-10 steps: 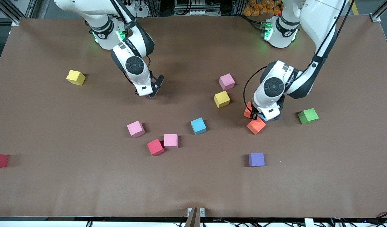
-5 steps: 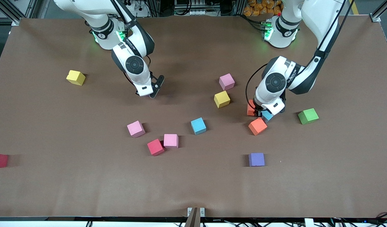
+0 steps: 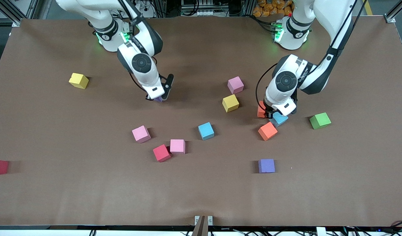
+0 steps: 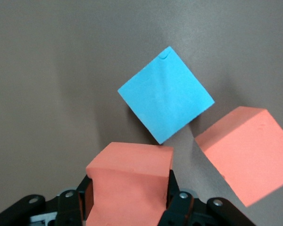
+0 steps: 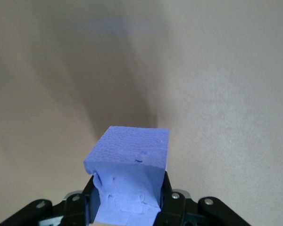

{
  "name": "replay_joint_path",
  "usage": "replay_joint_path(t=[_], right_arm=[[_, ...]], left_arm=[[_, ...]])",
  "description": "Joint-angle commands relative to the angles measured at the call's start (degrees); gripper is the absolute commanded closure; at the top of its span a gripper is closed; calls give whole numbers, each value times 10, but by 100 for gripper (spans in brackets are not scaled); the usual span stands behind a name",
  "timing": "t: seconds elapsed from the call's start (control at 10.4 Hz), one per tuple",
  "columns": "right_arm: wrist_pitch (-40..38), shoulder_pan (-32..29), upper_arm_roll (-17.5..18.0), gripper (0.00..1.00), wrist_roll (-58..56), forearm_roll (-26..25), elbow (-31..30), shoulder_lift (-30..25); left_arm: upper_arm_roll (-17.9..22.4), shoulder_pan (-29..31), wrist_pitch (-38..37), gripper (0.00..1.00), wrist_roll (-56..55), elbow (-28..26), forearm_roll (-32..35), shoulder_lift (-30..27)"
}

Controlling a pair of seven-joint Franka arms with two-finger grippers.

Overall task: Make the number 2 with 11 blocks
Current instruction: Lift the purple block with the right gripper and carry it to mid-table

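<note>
Just beside the light blue block (image 3: 279,118), the left gripper (image 4: 129,200) clamps an orange block (image 4: 130,181) that seems raised and may clip blue or the second orange block (image 3: 267,130), while the right gripper (image 5: 127,200) pinches a purple block (image 5: 128,169) well apart.

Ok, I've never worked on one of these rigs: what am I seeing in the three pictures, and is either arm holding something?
Two white robot arms work over a brown table. The wide picture looks down from across the table; the other two come from cameras on each arm's wrist. The left gripper is shut on an orange cube, just above a light blue cube and a second orange cube. The right gripper is shut on a purple cube above bare table. Loose cubes lie scattered: three pink, two yellow, two red, another light blue, another purple and a green cube.
</note>
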Motion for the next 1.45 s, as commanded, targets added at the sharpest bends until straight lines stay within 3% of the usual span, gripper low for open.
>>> replay_joint_path(t=[0.0,0.19,0.48,0.77,1.35], right_arm=[[-65,23,3,100,-3,3,17,-47],[-88,50,19,100,4,3,34,-69],[-107,58,106,100,34,1,34,-84],[-85,96,124,100,68,-12,20,-62],[2,96,130,100,97,-19,-3,-22]], left_arm=[[-6,5,-2,100,1,-13,11,-27],[-6,5,-2,100,4,-11,11,-27],[-7,5,-2,100,12,-6,11,-30],[-7,14,4,100,21,3,2,-27],[-18,42,4,100,22,4,-26,-31]])
